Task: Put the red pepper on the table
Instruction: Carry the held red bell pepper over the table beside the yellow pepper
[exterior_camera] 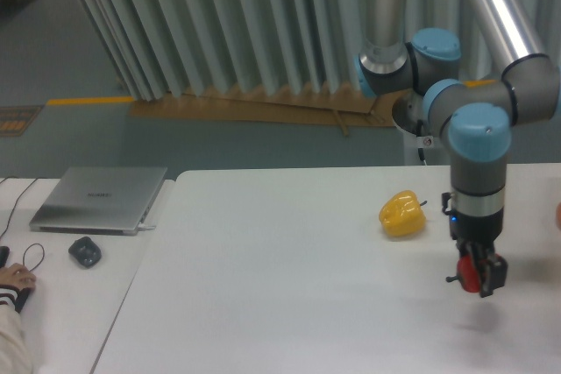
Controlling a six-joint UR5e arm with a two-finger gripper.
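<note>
Over at the tabletop's [289,304] right side, the tool [478,279] pinches the red pepper [471,276] well above the surface, at 4 o'clock from the yellow pepper [402,215], so release looks straight down.

Soft, even light falls on my table [289,304], which looks washed pale. A faint shadow lies under my gripper [478,279]. The frame is slightly blurry, perhaps low resolution; far curtains [219,24] look dim.
</note>
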